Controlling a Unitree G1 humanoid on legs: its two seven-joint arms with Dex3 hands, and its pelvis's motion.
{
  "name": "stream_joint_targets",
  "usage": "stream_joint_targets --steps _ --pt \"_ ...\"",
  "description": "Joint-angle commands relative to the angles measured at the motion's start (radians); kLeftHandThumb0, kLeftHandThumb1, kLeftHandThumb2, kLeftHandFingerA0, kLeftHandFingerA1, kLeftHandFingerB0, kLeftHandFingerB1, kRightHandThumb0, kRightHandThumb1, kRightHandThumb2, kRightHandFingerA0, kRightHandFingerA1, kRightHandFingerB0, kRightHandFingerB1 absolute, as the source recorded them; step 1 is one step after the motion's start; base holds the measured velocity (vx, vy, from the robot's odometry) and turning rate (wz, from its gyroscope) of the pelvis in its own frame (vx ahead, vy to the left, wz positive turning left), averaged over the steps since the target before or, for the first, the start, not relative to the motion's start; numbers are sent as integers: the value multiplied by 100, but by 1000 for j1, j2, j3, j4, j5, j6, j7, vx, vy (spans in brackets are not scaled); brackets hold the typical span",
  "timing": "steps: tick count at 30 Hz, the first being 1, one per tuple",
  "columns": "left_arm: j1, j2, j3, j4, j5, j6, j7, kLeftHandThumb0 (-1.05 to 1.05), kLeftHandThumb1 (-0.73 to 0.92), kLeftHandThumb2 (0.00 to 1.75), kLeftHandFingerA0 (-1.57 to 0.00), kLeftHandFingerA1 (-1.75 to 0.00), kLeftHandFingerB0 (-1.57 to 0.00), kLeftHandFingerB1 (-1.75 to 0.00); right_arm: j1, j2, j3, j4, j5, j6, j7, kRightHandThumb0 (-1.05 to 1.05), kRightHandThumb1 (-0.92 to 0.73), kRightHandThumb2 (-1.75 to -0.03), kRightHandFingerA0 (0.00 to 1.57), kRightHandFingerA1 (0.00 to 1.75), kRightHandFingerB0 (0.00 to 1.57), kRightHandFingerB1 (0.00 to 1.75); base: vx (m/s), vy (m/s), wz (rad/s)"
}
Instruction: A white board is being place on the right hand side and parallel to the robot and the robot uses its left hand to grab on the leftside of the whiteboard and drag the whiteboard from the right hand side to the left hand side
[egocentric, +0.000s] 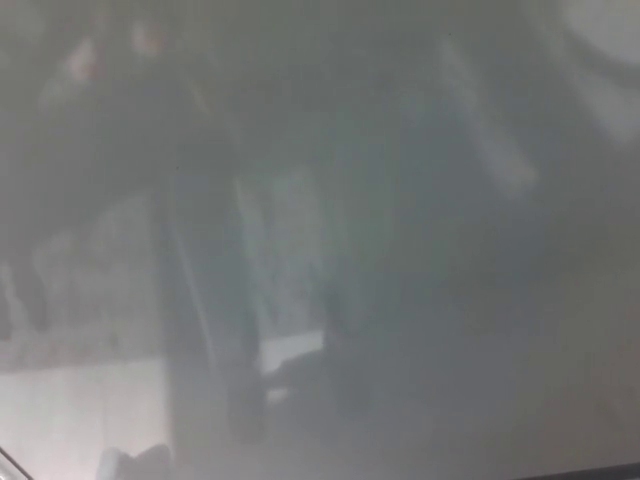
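The whiteboard (470, 300) fills almost the whole head view. Its glossy grey-white surface shows only blurred reflections: a dark upright shape (205, 330) left of centre and a paler patch beside it. The board's dark frame edge (590, 468) runs along the bottom right, and a short piece of it cuts across the bottom left corner (8, 462). Neither of my hands shows as a real object in this view. A small dark blur (135, 462) sits at the bottom left; I cannot tell what it is.
A pale band (80, 410) at the lower left looks like reflected floor or light. Nothing beyond the board's surface is visible.
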Motion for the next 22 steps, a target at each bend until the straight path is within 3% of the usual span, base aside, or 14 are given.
stream_joint_targets --steps 1,3,7,11,12,17,22 --pt "114 -62 -91 -66 32 -74 12 -91 60 94 -1 -8 0 0 6 -3 23 39 -21 33 1 -64 -76 -72 70 81 16 65 0 0 0" --pt "152 -84 -128 -115 38 -82 18 -82 55 93 0 -15 0 -11 4 -1 32 55 -27 45 0 -62 -76 -71 69 82 16 66 0 0 0" --pt "202 -106 -245 -131 114 -199 23 -89 63 97 -6 -22 -6 -10 11 24 35 95 -9 95 21 -65 -78 -67 69 83 17 67 0 0 0" --pt "188 -127 -315 -26 157 -262 90 -80 55 87 -7 -24 -7 -14 22 50 24 129 11 175 42 -62 -78 -69 69 78 19 67 0 0 0" --pt "183 -123 -338 0 168 -274 94 -74 56 90 0 -22 0 -15 25 53 24 137 8 191 38 -62 -83 -68 70 78 19 66 0 0 0" --pt "140 -69 -427 62 205 -328 34 -71 52 88 -2 -30 -5 -22 19 63 8 176 19 296 51 -56 -87 -66 72 77 16 70 0 0 0" --pt "108 -58 -421 87 163 -265 -10 -66 49 85 -1 -28 -4 -23 -2 61 7 181 13 312 51 -53 -89 -68 74 77 15 70 0 0 0"
